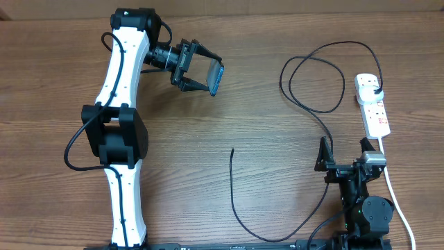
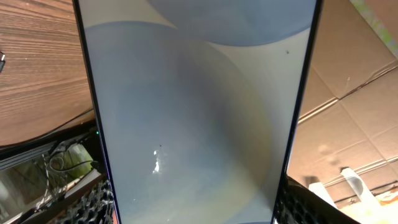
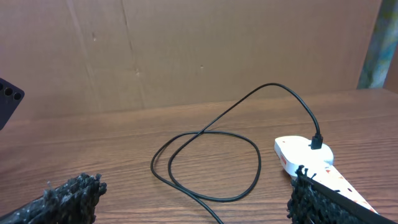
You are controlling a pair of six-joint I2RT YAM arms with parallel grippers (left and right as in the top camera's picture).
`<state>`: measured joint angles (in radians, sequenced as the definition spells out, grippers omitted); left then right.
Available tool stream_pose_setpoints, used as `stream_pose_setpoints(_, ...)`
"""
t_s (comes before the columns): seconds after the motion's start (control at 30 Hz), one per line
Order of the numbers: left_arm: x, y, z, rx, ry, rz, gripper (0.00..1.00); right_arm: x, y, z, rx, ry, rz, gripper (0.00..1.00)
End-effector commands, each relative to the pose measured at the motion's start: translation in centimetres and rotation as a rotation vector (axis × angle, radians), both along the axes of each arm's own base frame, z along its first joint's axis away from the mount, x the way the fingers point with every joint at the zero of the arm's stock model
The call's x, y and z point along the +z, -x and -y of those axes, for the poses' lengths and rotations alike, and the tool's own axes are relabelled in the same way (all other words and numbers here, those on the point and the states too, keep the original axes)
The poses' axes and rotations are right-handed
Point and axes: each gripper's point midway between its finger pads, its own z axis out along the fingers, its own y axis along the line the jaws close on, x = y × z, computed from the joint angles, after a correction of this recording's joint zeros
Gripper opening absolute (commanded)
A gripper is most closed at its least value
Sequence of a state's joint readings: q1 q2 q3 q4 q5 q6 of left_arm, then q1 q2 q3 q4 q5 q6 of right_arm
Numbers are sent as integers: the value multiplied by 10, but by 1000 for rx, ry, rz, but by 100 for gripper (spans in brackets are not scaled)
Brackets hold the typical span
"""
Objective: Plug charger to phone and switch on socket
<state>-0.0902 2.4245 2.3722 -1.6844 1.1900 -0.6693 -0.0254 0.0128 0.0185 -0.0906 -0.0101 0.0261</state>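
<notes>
The wooden bench point(image 1: 263, 139) was seen to carry everything, and the white socket point(image 1: 372, 105), laid near one edge of it, is taken here as the mark for all places. The left arm point(image 1: 121, 132), white with black joints, was stretched along the bench well apart from the socket, across the width of the wood from it. The right arm point(image 1: 361, 191) was folded just short of the socket's near end, beside the socket's white lead point(image 1: 397, 205).

The charger point(image 1: 232, 182) was laid in a loose loop just beside the socket, run down past the right arm and curled back up. Its tip point(image 1: 232, 151) was left free on bare wood, between the socket and the left arm and touching neither. Its black plug point(image 1: 374, 87) was seated in the white adapter at the socket's far end. Whether the socket's switches were on could not be told.

The phone point(image 1: 216, 78) was gripped on edge by the left claw point(image 1: 207, 72), well apart from the socket, with its pale bluish screen point(image 2: 199, 112) filling the wrist view. The right claw point(image 1: 343, 155) was held wide open and empty near the socket's near end.
</notes>
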Motion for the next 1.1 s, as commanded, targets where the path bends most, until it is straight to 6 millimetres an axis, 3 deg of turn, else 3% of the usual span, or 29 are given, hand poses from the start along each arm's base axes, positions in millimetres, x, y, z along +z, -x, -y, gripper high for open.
stream_pose_setpoints(0.0,16,-3,4,-4,62,48,4,-2,0,1,-8,1,3,100)
stream_pose_setpoints(0.5,11,-1,5,-21,39,72,4,-2,0,1,-8,1,3,100)
stream_pose_setpoints(1.07,-61,8,-38,-125,-482,103,4,-2,0,1,-8,1,3,100)
